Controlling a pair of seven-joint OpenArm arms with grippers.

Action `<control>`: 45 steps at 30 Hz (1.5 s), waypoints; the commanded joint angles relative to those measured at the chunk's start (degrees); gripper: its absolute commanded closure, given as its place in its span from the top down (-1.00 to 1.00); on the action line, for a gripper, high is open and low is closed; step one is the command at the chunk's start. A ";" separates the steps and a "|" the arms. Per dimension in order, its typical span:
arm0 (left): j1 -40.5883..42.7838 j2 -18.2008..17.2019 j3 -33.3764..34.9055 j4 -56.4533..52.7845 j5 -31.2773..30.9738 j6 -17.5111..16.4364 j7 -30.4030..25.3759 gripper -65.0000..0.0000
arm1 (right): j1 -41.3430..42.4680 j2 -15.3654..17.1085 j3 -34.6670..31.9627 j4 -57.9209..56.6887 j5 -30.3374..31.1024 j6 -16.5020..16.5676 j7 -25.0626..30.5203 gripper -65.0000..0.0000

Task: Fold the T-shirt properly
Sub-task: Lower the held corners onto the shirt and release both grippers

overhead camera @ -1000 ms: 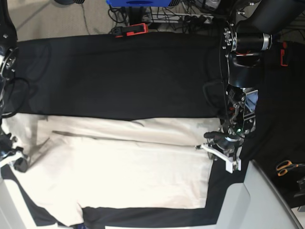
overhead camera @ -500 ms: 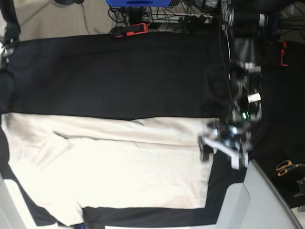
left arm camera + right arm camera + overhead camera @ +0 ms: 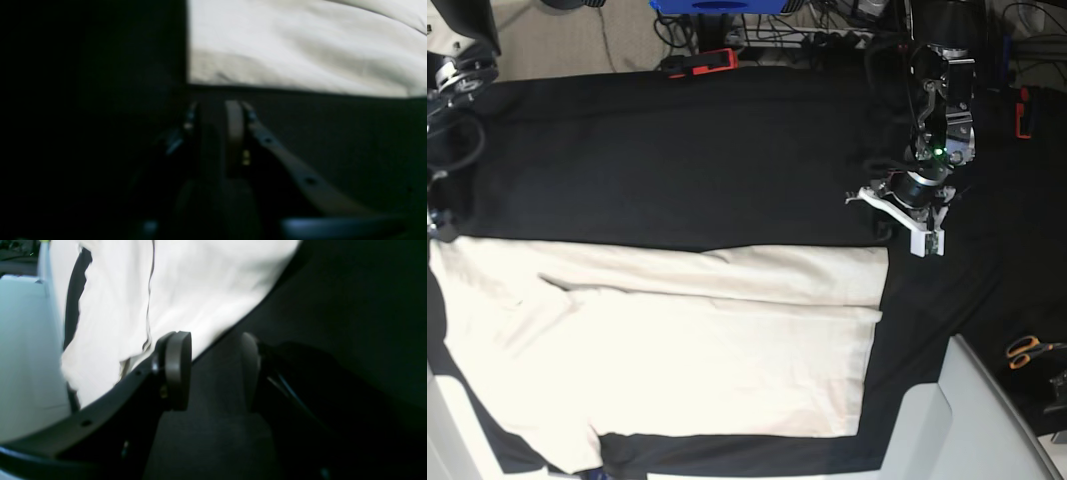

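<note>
Black cloth covers the surface (image 3: 677, 150), with the T-shirt (image 3: 677, 340) spread flat along its near side, one long edge already folded in. At left the right tool (image 3: 213, 373) is part-open and empty beside the shirt's edge; at right the left tool (image 3: 909, 215), narrow and empty, hangs just beyond the hem. Next, I judge, both must grip an edge for another fold; no containers are in sight.

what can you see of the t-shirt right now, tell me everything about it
The T-shirt is plain cream cloth, no print, lying flat on the black tablecloth along the near side. One long edge is folded over, leaving a crease band, and a few wrinkles show near the sleeve end. Neither gripper touches it.
</note>
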State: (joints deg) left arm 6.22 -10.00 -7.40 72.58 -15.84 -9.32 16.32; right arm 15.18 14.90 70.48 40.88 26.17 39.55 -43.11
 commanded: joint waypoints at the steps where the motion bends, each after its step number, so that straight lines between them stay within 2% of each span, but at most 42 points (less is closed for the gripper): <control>1: -0.02 -0.42 -0.12 1.05 -0.38 -0.39 -1.24 -0.85 | 0.95 2.20 0.16 -0.84 1.30 0.45 2.37 -0.29; 6: 0.33 -0.42 -0.21 1.05 -0.38 -0.39 -1.24 -0.87 | 1.92 4.84 -0.10 -11.04 1.39 0.45 11.51 -0.26; 8: 1.12 -0.42 -0.29 1.14 -0.38 -0.39 -1.24 -0.87 | 2.27 6.60 0.16 -15.96 1.47 0.14 14.15 -0.02; 10: 1.30 -0.42 -0.29 1.14 -0.38 -0.39 -1.24 -0.87 | 3.24 7.74 0.16 -18.86 1.47 -2.50 16.34 0.29; 11: 1.30 -0.42 -0.29 1.14 -0.47 -0.39 -1.24 -0.87 | 3.50 8.01 0.16 -20.00 1.47 -2.93 17.22 0.39; 12: 1.30 -0.42 -0.29 1.14 -0.47 -0.39 -1.24 -0.86 | 3.59 8.01 0.16 -20.62 1.47 -2.93 18.37 0.42; 17: 2.27 -0.42 -0.29 1.14 -0.47 -0.39 -1.24 -0.86 | 4.47 8.09 0.16 -21.50 1.47 -3.20 21.09 0.29; 25: 3.58 -0.68 -0.38 1.49 -0.47 -0.39 -1.33 -0.86 | 7.63 8.09 -0.37 -21.59 1.21 -3.29 23.11 0.29; 29: 3.85 -0.68 -0.38 1.49 -0.47 -0.39 -1.33 -0.86 | 8.69 8.09 -0.46 -21.59 1.12 -5.84 23.11 0.29; 34: 4.38 -1.03 -0.38 1.49 -0.47 -0.39 -1.42 -0.86 | 8.78 8.09 -3.27 -21.59 1.12 -6.36 23.20 0.29; 35: 4.38 -1.03 -0.38 1.49 -0.47 -0.39 -1.42 -0.86 | 8.69 8.09 -3.53 -21.59 1.21 -7.07 23.20 0.29; 37: 4.38 -1.03 -0.38 1.49 -0.47 -0.39 -1.42 -0.86 | 7.81 8.09 -3.53 -21.59 1.47 -11.46 23.20 0.29; 39: 4.38 -1.03 -0.38 1.49 -0.47 -0.39 -1.42 -0.86 | 6.84 8.09 -3.53 -21.59 1.47 -14.01 23.20 0.29; 45: 4.02 -1.03 -0.38 1.49 -0.47 -0.39 -1.33 -0.86 | 5.61 7.92 -3.53 -21.59 1.47 -14.45 23.20 0.29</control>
State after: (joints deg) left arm 10.79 -10.63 -7.57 72.97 -15.88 -9.45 16.05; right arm 20.40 21.87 67.00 18.74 28.32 26.11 -19.66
